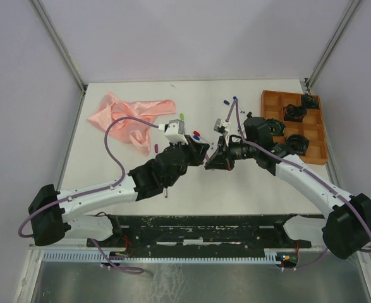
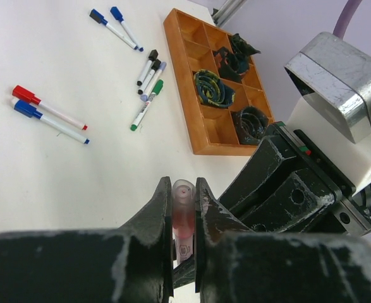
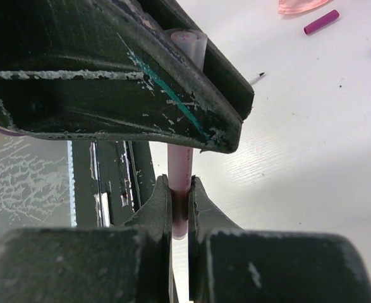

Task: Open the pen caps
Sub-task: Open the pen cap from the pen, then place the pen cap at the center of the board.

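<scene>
Both grippers meet above the middle of the table with one pen held between them. My left gripper is shut on the pen's pink translucent cap, whose rounded end pokes out past the fingertips. My right gripper is shut on the pale pink barrel of the same pen, and the left gripper fills the view just above it. From the top, the left gripper and the right gripper sit tip to tip and hide most of the pen.
Capped pens lie loose on the table: a red one, blue ones and a green one. A loose purple cap lies near a pink cloth. A wooden compartment tray holds rolled dark items at the right.
</scene>
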Tool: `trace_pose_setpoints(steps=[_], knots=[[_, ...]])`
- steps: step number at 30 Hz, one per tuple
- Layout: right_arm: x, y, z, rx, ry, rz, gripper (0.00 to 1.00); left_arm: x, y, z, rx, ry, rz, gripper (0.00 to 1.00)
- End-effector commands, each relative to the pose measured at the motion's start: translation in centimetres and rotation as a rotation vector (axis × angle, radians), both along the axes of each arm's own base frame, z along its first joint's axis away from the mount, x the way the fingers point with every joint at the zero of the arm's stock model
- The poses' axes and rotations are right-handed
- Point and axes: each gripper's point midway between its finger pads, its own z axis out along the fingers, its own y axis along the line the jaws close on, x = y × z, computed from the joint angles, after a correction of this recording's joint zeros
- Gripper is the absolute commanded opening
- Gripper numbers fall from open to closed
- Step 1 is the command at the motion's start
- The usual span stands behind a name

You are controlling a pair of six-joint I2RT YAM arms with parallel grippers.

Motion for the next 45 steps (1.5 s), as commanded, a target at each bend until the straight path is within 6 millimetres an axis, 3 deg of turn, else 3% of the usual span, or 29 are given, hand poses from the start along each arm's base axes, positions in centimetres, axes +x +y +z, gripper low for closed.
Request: trace_pose_setpoints(steps=[1,4,12,15,24,30,33,35,37,43,45], knots=[[0.8,0.7,2.1,0.041,-0.062,0.013,0.0,0.5,-0.1,2.5,-0.066,-0.032,0.013,0.03],[0.7,0.9,1.9,0.049,-0.039,0.013,0.0,1.8,1.2,3.7,-0.068,-0.071,0.047,0.03],[0.6,2.3,-0.1,0.058,0.037,0.018,0.0,9.3,9.1,10.4,-0.192,-0.194,0.196,0.03],[0.5,2.9,-1.3,0.043,0.084,0.019,0.0,11.2,10.3,12.0,-0.184,-0.218,0.235,0.03],[0.7,4.0,-3.4,0.002,0.179,0.009,0.0,13.1,13.6,11.2,-0.182,-0.222,0.333,0.03],[0.5,4.5,-4.3,-0.033,0.213,0.018,0.0,14.5,16.5,15.0,-0.193,-0.287,0.397,0.03],[0.5,4.3,-3.9,-0.04,0.189,0.026,0.0,14.8,17.0,15.9,-0.182,-0.296,0.386,0.03],[0.5,4.1,-3.3,-0.041,0.155,0.033,0.0,14.5,16.8,14.7,-0.152,-0.273,0.368,0.03],[0.6,3.6,-2.5,-0.036,0.113,0.039,0.0,14.1,16.4,11.6,-0.101,-0.219,0.328,0.03],[1.0,1.8,-0.8,-0.077,0.004,0.056,0.0,12.0,16.2,-4.0,0.071,0.075,0.266,0.03],[1.2,1.4,-0.5,-0.078,-0.025,0.046,0.0,11.4,16.4,-8.2,0.132,0.165,0.264,0.03]])
